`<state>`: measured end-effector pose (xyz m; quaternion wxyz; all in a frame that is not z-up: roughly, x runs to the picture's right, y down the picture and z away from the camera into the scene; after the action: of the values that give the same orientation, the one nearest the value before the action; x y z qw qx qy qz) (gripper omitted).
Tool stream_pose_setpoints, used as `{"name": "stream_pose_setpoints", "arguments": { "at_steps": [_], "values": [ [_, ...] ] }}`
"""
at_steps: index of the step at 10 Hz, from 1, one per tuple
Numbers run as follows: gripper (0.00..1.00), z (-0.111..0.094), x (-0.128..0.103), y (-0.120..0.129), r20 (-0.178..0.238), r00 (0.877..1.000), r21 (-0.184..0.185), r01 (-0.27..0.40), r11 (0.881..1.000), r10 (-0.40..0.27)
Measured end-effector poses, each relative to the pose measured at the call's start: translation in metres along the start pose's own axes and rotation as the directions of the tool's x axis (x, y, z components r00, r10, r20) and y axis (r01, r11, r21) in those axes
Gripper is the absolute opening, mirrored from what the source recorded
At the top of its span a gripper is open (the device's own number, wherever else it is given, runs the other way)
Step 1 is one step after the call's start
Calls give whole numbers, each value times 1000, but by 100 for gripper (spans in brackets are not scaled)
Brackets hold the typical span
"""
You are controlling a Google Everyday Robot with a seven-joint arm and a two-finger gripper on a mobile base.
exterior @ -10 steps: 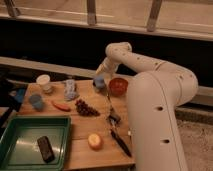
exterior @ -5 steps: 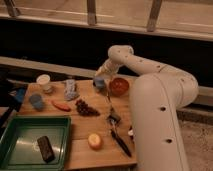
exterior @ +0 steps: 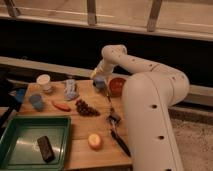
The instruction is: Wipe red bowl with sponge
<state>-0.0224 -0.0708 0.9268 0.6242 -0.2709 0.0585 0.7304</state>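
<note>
The small orange-red red bowl (exterior: 117,86) sits on the wooden table at its back right, partly behind my white arm. The light-blue sponge (exterior: 100,83) lies just left of the bowl. My gripper (exterior: 99,78) reaches down from the arm toward the sponge and hangs part open above it, close to the bowl's left rim. The sponge rests on the table.
On the wooden table (exterior: 77,127) are a white cup (exterior: 43,80), a crumpled clear bottle (exterior: 70,89), a blue cup (exterior: 36,101), a red pepper (exterior: 61,106), dark grapes (exterior: 86,108), an orange fruit (exterior: 95,141) and black utensils (exterior: 117,132). A green tray (exterior: 20,131) holds a dark block (exterior: 46,148).
The arm's wrist has shifted only slightly; the gripper stays over the sponge beside the bowl. Nothing else has moved.
</note>
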Motion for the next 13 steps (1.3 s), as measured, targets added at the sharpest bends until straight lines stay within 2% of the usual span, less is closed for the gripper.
{"name": "stream_pose_setpoints", "arguments": {
  "at_steps": [1,4,8,13],
  "values": [
    [68,6,3,4,-19,1000,14,20,1000,-19],
    [68,16,8,-4,-60,998,60,39,997,-36],
    [68,13,9,-14,-69,997,107,44,993,-37],
    [68,21,9,-13,-81,996,119,47,992,-38]
  ]
}}
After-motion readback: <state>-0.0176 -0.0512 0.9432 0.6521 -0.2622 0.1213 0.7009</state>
